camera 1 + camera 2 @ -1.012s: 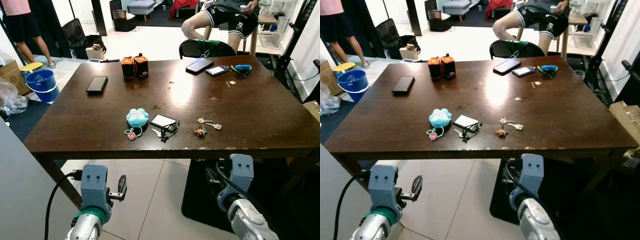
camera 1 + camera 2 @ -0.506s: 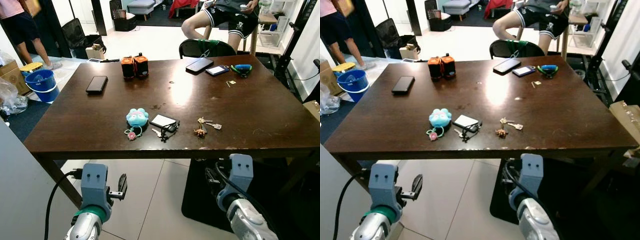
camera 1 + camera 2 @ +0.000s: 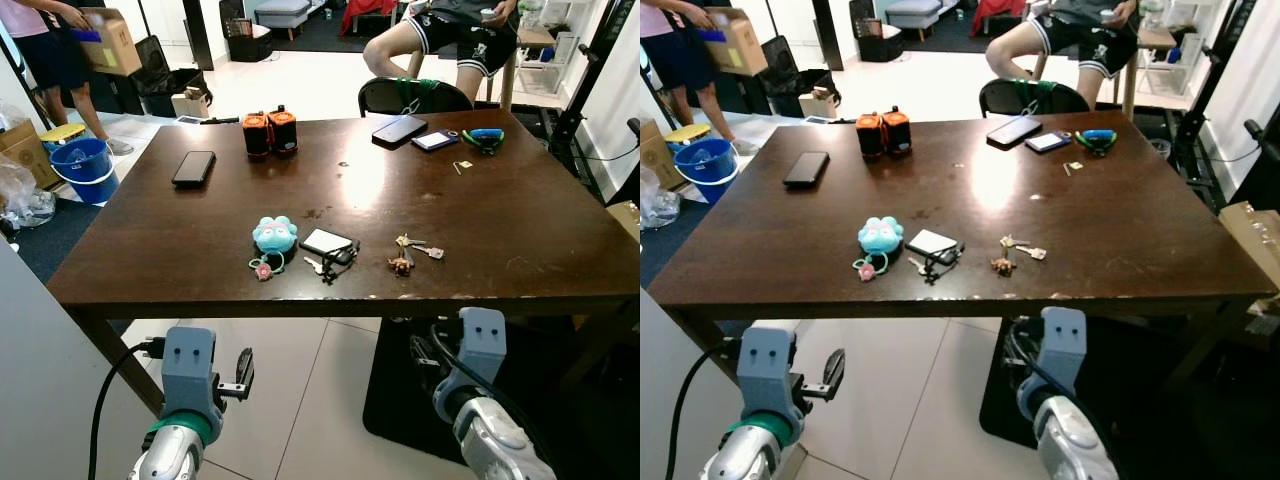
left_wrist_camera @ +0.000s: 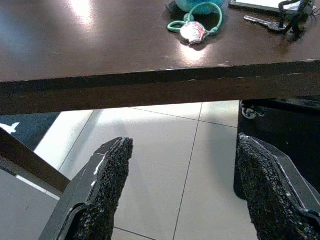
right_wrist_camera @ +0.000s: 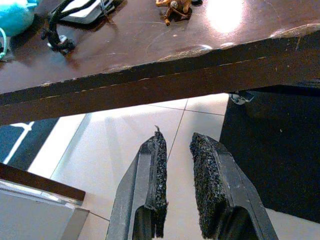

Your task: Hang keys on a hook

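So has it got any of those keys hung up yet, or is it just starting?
Just starting. Nothing looks done: the keys lie on the table near its front edge. Nothing is in hand: the left gripper is open and the right gripper nearly closed, both empty below the table edge. Picking up and hanging remain.

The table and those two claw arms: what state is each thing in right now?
Keys: lying flat on the table, untouched.
Black phone: face down.
Left gripper: jaws wide open, below the table edge.
Right gripper: jaws nearly closed, holding nothing.
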Robot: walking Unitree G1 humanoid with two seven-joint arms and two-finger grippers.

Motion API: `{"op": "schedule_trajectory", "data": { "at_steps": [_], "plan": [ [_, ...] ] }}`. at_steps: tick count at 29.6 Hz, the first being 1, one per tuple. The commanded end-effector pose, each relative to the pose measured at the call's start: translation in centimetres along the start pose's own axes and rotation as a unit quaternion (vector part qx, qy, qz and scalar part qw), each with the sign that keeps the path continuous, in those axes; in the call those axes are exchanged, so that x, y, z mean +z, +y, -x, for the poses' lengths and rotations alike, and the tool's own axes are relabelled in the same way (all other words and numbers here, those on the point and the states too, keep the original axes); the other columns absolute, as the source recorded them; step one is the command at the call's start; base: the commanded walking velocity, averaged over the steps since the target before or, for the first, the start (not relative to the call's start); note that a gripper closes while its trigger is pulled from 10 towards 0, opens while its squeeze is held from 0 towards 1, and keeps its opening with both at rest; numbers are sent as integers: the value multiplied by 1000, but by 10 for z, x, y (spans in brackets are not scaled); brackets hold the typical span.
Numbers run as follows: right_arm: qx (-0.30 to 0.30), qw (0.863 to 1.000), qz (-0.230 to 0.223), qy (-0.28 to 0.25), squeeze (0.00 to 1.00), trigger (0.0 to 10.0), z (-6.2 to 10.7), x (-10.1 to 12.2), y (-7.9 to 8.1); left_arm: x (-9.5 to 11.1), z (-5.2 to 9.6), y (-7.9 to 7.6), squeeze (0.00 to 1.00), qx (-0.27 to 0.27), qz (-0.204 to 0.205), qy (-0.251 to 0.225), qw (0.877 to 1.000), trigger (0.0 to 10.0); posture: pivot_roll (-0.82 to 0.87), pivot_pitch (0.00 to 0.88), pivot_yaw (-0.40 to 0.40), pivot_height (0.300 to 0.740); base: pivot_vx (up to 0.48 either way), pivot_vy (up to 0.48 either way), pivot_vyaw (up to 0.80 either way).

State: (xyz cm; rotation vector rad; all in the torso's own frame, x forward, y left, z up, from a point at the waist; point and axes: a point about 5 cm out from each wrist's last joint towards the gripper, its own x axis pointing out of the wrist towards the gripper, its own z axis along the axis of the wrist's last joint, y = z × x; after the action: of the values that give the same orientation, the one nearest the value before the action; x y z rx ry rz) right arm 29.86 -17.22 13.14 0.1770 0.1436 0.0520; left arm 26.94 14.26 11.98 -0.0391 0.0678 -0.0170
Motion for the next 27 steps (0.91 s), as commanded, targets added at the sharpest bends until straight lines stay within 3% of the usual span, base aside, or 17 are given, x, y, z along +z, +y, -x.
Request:
{"op": "schedule_trajectory", "data": {
  "at_steps": [1, 27],
  "plan": [
    [4, 1000, -7, 12, 0, 10000, 1, -5, 2, -9, 3, 5, 0, 8, -6, 21, 1000, 10000, -246, 149, 164, 740, 0, 0, 0],
    [5, 1000, -10, 11, 0, 10000, 1, -4, 2, -9, 3, 6, 0, 9, -2, 23, 1000, 10000, -248, 155, 162, 740, 0, 0, 0]
  ]
}}
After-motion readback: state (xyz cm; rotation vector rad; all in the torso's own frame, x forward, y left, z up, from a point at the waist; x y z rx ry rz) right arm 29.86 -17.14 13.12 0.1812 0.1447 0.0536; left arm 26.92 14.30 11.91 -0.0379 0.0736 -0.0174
